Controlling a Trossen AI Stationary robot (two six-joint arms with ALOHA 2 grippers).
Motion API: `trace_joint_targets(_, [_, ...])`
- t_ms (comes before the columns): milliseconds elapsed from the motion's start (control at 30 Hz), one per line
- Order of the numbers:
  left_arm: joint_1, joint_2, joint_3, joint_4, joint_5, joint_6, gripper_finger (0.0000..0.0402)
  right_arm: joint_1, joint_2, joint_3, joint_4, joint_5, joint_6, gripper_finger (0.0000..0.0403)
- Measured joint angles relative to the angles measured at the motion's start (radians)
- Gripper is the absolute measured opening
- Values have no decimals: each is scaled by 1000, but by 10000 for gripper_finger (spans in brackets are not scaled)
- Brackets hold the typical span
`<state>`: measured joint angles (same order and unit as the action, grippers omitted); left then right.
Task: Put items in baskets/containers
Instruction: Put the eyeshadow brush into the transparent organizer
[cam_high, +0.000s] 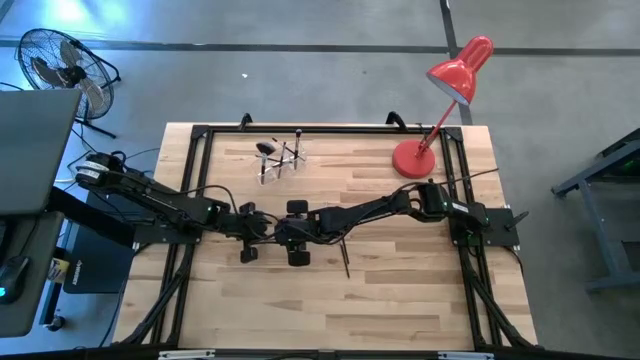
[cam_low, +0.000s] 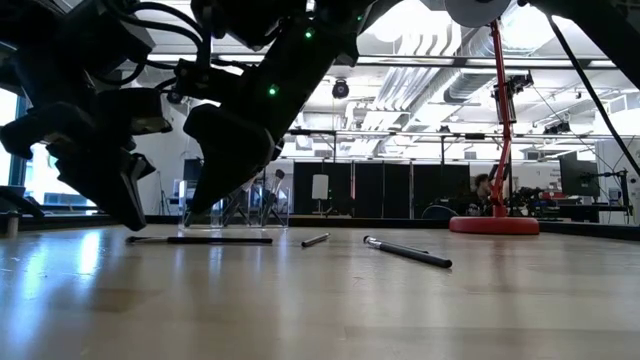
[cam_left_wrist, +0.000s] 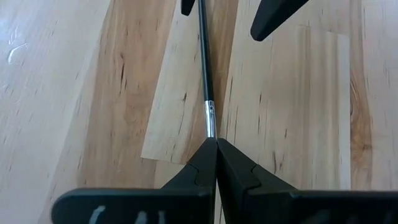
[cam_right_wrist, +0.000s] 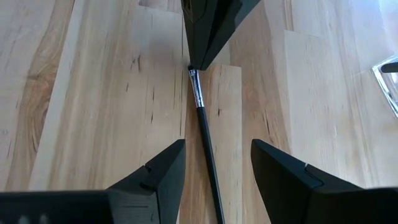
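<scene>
My right gripper (cam_right_wrist: 214, 165) is straddling the makeup brush (cam_right_wrist: 203, 130) lengthwise, fingers partly open; my left gripper (cam_left_wrist: 216, 144), pressed shut, is touching its ferrule end.

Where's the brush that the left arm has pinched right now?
The brush lies flat on the table near its middle, between the two arms. The left gripper pinches its metal end while the right gripper straddles its handle, jaws open.

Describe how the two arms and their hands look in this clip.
Both arms are black, jointed, with dark cables running along them. The left hand has two matte black wedge-shaped fingers tapering to points; the right hand has the same black angular fingers. A small green light glows on one arm in the low view.
</scene>
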<state>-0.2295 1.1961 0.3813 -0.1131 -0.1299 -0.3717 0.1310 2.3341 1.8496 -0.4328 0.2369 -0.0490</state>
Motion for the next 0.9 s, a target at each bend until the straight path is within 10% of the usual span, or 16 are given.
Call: trace_joint_targets(900, [0,54,-3,43,-25,-61,0,0,-9,0,-78,50,22,177])
